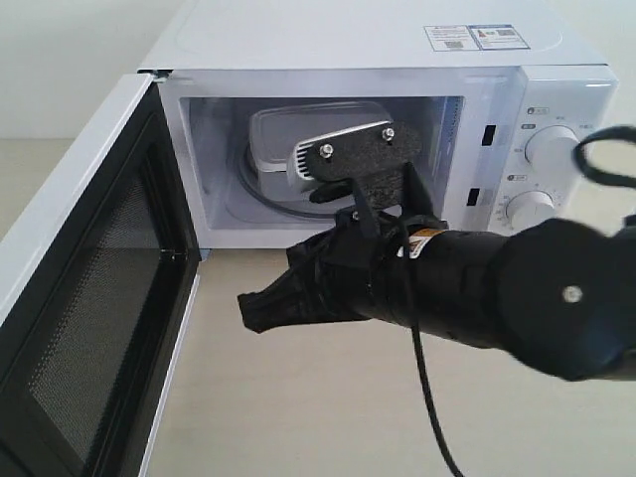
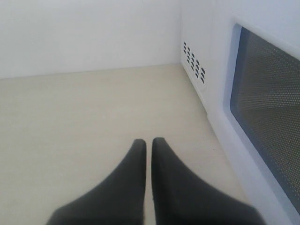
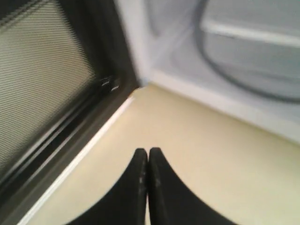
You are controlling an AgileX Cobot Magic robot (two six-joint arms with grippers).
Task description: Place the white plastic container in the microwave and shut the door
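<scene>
The white microwave (image 1: pixel 378 40) stands with its door (image 1: pixel 89 298) swung wide open to the left. Inside it, the white plastic container (image 1: pixel 283 139) rests on the glass turntable (image 1: pixel 260 194), partly hidden by my right arm's wrist camera mount. My right gripper (image 1: pixel 248 306) hovers shut and empty over the tabletop, just in front of the cavity. Its wrist view shows the gripper (image 3: pixel 148 151) with fingers pressed together, the door's inner frame (image 3: pixel 47 84) and the blurred container (image 3: pixel 253 33). My left gripper (image 2: pixel 148 140) is shut and empty, low behind the door's outer window (image 2: pixel 267 126).
The beige tabletop (image 1: pixel 298 397) runs in front of the microwave. Two round dials (image 1: pixel 552 149) sit on the right panel. A black cable (image 1: pixel 427 397) hangs from my right arm. Side vents (image 2: pixel 194 65) show in the left wrist view, with a white wall (image 2: pixel 84 33) behind.
</scene>
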